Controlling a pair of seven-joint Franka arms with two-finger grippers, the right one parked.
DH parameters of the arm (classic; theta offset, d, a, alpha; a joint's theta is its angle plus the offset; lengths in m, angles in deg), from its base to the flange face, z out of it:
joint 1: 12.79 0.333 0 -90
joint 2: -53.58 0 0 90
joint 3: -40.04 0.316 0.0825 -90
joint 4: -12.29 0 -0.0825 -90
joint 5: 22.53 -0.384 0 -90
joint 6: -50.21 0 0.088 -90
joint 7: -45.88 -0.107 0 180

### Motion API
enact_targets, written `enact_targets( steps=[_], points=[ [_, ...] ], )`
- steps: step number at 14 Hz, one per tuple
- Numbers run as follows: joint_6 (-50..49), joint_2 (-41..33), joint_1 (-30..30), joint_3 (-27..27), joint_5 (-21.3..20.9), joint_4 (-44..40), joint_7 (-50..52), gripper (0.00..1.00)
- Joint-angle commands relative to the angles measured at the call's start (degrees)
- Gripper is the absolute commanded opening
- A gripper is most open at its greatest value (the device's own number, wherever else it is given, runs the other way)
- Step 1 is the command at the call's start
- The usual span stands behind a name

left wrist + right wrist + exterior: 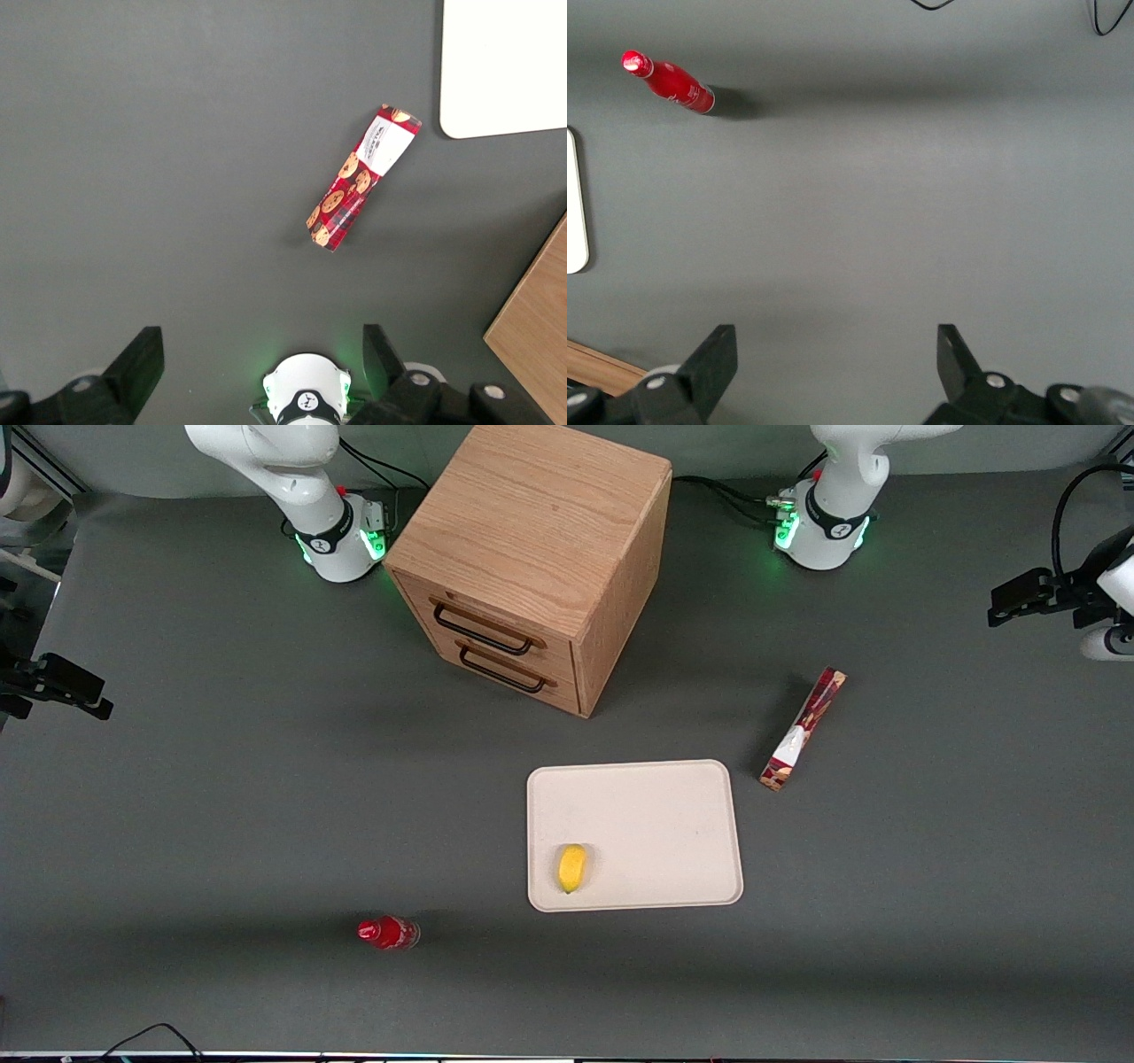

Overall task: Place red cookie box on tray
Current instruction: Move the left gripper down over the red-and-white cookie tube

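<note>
My gripper (257,359) spread wide, empty, high above the table, fingertips in view, red cookie box (803,730) lying just beside the tray (656,797), apart.

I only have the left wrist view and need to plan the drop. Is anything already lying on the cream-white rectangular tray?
Observer: Yes, a small yellow fruit-like object lies on the tray, near the rim closest to the front camera.
Operator: Where is the gripper?
Observer: The open gripper hangs at the working arm's end of the table, apart from the long dark-red cookie box.
Operator: Any lookalikes?
Observer: A small red bottle, toward the parked arm's end.
</note>
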Motion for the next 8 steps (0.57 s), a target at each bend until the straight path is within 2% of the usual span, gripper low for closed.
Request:
enact_targets(
  steps=[1, 4, 5, 8],
  points=[
    [0.2, 1.0, -0.7, 0.4, 0.3, -2.0, 1.0, 1.0],
    [0.4, 1.8, -0.8, 0.4, 0.9, -2.0, 1.0, 1.0],
    [0.0, 2.5, -0.8, -0.4, 2.3, -1.4, 1.0, 1.0],
    [3.8, 3.1, -0.8, -4.8, 3.0, 8.3, -0.6, 1.0]
  ],
)
